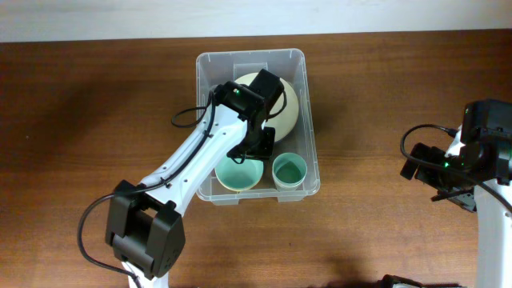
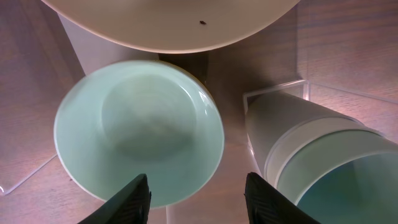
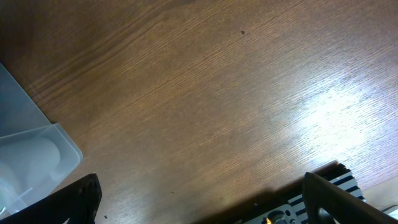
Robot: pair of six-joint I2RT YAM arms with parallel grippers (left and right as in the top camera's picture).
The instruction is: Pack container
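The clear plastic container (image 1: 211, 72) stands at the table's middle. Inside it lie a cream plate (image 1: 290, 106), a mint green bowl (image 1: 238, 174) at the front left and a teal-lined white cup (image 1: 290, 170) at the front right. My left gripper (image 1: 258, 142) is inside the container, above the bowl, open and empty. In the left wrist view its fingers (image 2: 198, 196) frame the bowl (image 2: 138, 127), with the cup (image 2: 323, 162) to the right and the plate (image 2: 168, 22) above. My right gripper (image 1: 444, 184) is open and empty over bare table at the right.
The wooden table (image 3: 211, 93) fills the right wrist view, with a corner of the container (image 3: 31, 155) at its left edge. A pale wall strip (image 1: 256, 16) runs along the back.
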